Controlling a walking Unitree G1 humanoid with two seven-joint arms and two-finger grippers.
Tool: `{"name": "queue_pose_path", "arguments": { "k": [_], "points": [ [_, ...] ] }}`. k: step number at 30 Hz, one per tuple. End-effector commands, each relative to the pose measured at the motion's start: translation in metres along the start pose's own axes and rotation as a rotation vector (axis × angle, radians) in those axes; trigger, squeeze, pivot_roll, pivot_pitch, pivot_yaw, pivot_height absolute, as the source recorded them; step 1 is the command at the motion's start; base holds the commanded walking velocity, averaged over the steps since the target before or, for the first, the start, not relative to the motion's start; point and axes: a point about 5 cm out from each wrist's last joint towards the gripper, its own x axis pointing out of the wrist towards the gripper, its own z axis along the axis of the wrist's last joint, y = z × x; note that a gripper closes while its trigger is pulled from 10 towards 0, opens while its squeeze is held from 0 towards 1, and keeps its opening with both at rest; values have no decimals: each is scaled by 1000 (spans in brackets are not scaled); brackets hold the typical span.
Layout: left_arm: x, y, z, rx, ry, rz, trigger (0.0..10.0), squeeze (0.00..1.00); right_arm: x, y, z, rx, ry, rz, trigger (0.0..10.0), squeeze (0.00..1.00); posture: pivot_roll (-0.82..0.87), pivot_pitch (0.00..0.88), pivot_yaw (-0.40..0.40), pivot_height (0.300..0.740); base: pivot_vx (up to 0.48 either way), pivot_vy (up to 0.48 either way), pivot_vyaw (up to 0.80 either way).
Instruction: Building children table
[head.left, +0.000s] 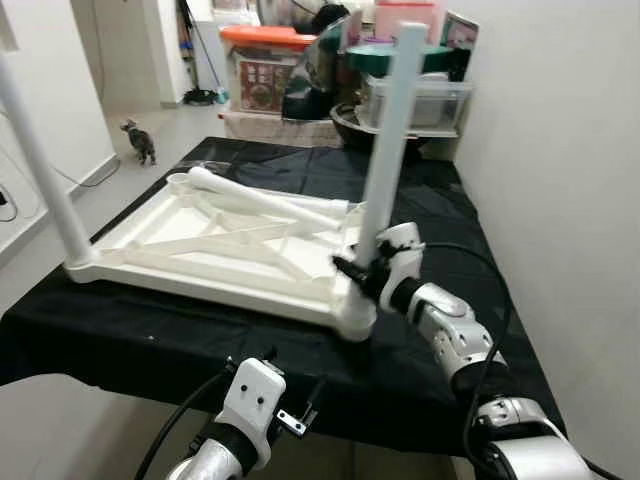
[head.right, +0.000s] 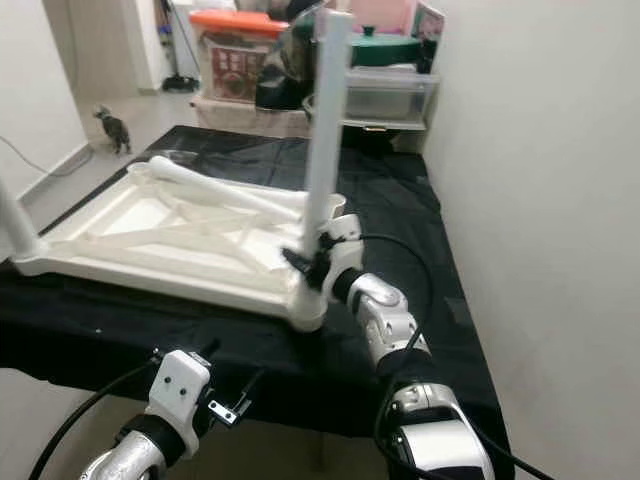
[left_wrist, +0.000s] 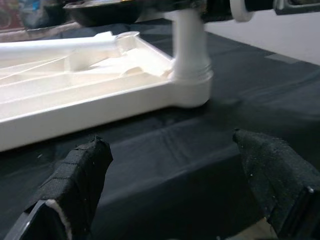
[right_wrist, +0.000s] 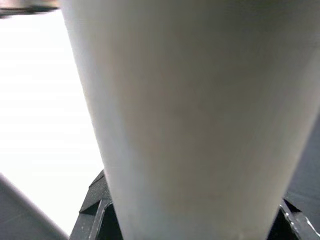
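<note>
The white tabletop (head.left: 215, 245) lies upside down on the black-covered bench (head.left: 440, 200). The right gripper (head.left: 358, 272) is clamped around an upright leg (head.left: 390, 130) at its near corner. The left gripper (left_wrist: 170, 185) hangs spread wide at the bench's front edge.

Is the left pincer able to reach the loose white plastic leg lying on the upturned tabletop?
Probably not from here. The left pincer is held open just above the near table edge, and the loose white plastic leg lies across the tabletop's far side.

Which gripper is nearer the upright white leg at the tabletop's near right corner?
Right. The right gripper is closed around the upright white leg just above its socket. The left gripper is held open just above the table's near edge, apart from the leg.
</note>
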Motion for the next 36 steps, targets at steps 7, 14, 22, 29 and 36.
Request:
{"name": "queue_pose_path", "arguments": {
  "k": [7,14,22,29,36],
  "points": [
    [1,0,1,1,-2,-8,10000,0,-34,6,-35,111,76,-595,0,0,111,0,-72,740,0,0,0],
    [1,0,1,1,-5,-3,10000,0,-24,36,-44,177,106,-485,10000,580,114,0,-78,740,0,0,0],
    [1,-1,1,-3,-4,-7,10000,0,-12,36,-22,236,-31,-199,10000,0,107,0,-75,740,0,0,0],
    [1,-1,0,-2,-5,-8,10000,0,-10,5,6,269,-71,176,10000,0,105,0,-74,740,0,0,0],
    [1,-1,-1,-1,-5,-11,10000,0,-15,0,19,260,-59,461,10000,0,109,0,-76,740,0,0,0]
  ]
}}
